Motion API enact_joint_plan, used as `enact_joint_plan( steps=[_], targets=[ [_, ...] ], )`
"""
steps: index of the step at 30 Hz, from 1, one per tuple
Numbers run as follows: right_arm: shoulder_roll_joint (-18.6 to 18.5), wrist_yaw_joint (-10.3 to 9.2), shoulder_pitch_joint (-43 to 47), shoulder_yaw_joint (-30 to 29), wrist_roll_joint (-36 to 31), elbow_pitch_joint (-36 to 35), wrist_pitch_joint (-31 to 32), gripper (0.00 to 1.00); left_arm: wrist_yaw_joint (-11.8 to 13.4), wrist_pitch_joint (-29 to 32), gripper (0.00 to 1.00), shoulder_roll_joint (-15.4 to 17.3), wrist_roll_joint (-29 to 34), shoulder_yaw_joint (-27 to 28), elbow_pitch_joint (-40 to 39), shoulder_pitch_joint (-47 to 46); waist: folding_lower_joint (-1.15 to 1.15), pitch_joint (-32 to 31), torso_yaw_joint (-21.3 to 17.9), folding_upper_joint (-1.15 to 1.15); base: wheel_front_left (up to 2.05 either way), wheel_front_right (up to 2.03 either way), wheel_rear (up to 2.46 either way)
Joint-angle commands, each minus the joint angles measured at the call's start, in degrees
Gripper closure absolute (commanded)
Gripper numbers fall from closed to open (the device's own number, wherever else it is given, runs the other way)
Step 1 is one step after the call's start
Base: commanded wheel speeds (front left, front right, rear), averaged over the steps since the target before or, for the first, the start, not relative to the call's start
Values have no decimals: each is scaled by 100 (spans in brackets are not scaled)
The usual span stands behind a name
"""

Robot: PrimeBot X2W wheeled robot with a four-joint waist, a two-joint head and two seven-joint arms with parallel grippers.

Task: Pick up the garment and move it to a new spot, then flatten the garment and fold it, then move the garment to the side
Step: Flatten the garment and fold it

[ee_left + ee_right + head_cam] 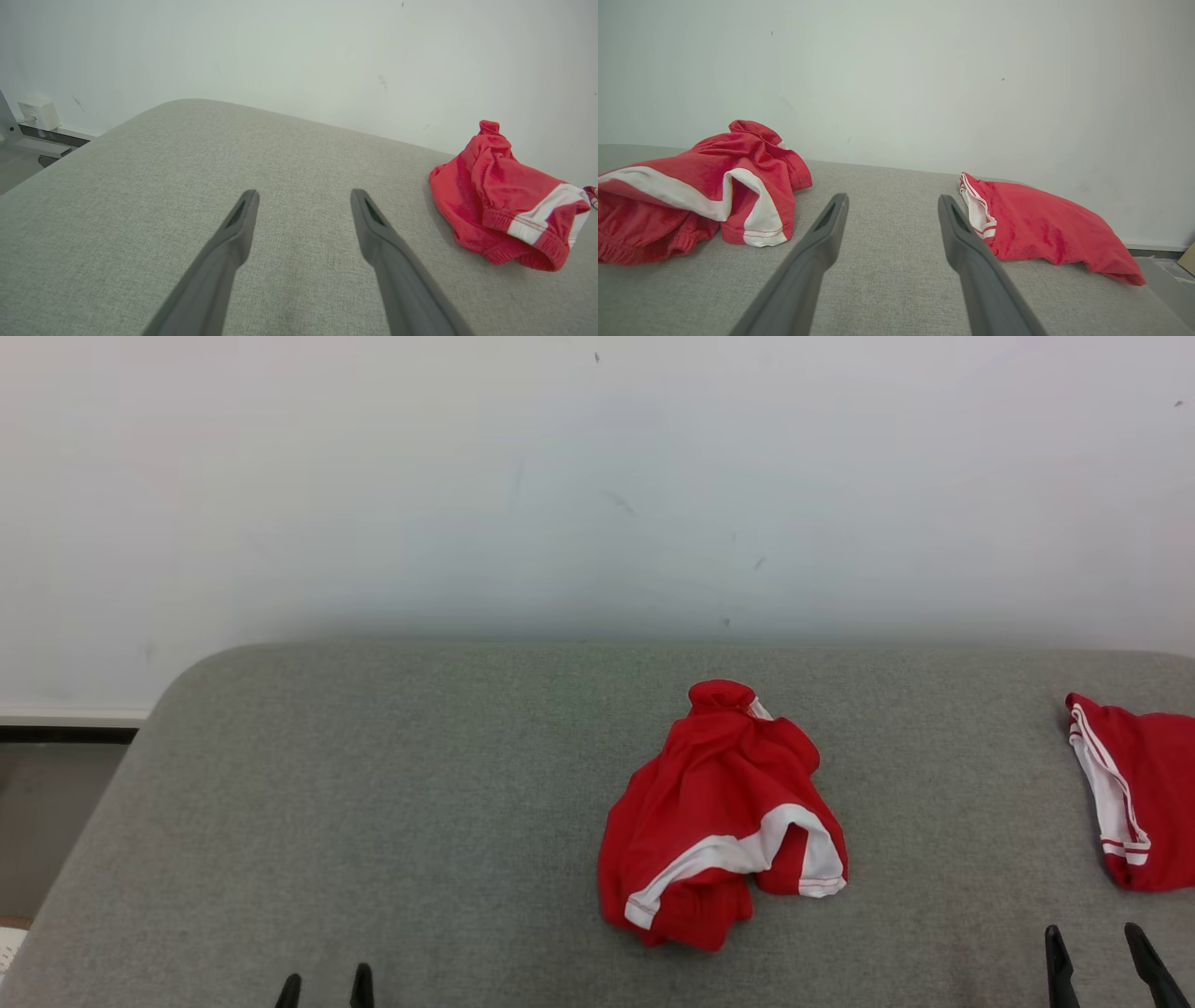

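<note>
A crumpled red garment (719, 817) with white trim lies in a heap near the middle of the grey padded table (392, 803); it also lies at the right in the left wrist view (504, 198) and at the left in the right wrist view (696, 191). My left gripper (324, 987) stands open at the bottom left, well to the left of the heap, nothing between its fingers (233, 233). My right gripper (1094, 943) is open at the bottom right, nothing between its fingers (957, 233).
A second red piece with white stripes (1134, 784) lies folded at the table's right edge, also on the right in the right wrist view (1041, 224). A white wall (597, 476) rises behind the table. Floor shows past the rounded left corner (56, 821).
</note>
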Motion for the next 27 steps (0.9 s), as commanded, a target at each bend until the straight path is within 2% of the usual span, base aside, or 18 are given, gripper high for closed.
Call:
enact_joint_plan(
  steps=[1, 11, 15, 17, 20, 27],
  targets=[
    [5, -12, 94, 25, 6, 22, 3, 0, -87, 0, 0, -46, 135, 68, 16, 82, 0, -11, 4, 0, 0, 0, 0],
    [54, -12, 88, 117, 24, 83, 3, 0, -417, 0, 0, -219, 401, 340, 108, 21, 0, 20, -34, 0, 0, 0, 0],
    [58, -12, 58, 138, 24, 98, 3, 0, -524, 0, 0, -240, 231, 324, 150, -43, 0, 27, -72, 0, 0, 0, 0],
    [39, -12, 40, 154, 28, 98, 3, 0, -595, 0, 0, -246, -115, 241, 220, -78, 0, 33, -100, 0, 0, 0, 0],
    [-10, -12, 2, 179, 38, 95, 3, 0, -690, 8, 0, -251, -967, -120, 324, -200, 0, 49, -177, 0, 0, 0, 0],
    [-45, -12, -70, 208, 18, 87, 3, 0, -797, 650, 0, -246, -2981, -941, 170, -528, 0, 122, -434, 0, 0, 0, 0]
  ],
)
